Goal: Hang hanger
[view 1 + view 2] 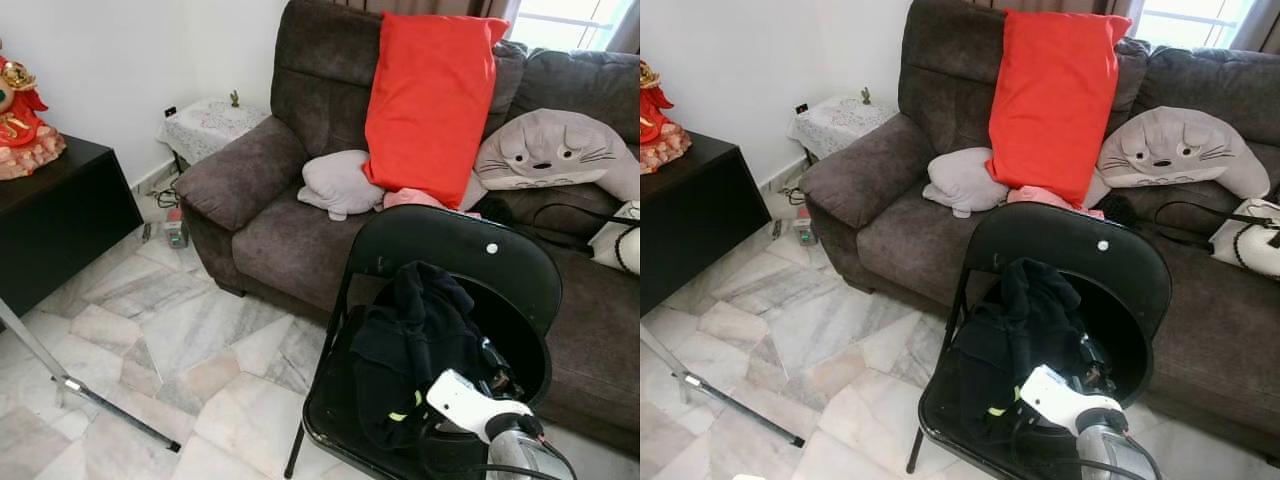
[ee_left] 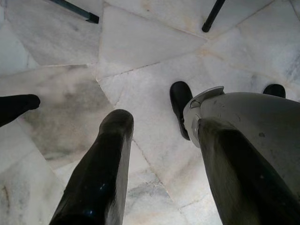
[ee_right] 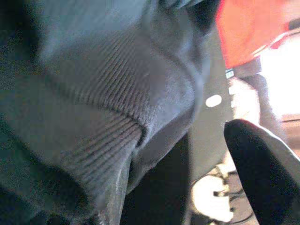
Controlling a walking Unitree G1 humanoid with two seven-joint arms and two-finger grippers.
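A brown sofa (image 1: pixel 300 230) stands beyond the right pincer (image 1: pixel 492 368), carrying a red cushion (image 1: pixel 432 100) and a grey cat-face pillow (image 1: pixel 548 150); nearer, right under and around that pincer, is a black folding chair (image 1: pixel 470 260) with a dark knitted garment (image 1: pixel 410 340) heaped on its seat. The right arm reaches down into that heap, and its wrist view shows ribbed cuff fabric (image 3: pixel 103 122) pressed close against the camera with one black finger (image 3: pixel 262 168) standing apart beside it; whether the right pincer is closed on the cloth or merely pushed into it, I cannot tell. The left pincer (image 2: pixel 164 154) hangs idle over the marble floor (image 2: pixel 140 47), its fingers spread wide with nothing between them. No hanger can be made out; if there is one, it is likely buried in the garment. The risk from here, as I judge it, is that the pincer catches loose knit instead of a hanger, so the whole garment drags off the seat, or that a pull snags cloth on the chair back and tips the light chair.
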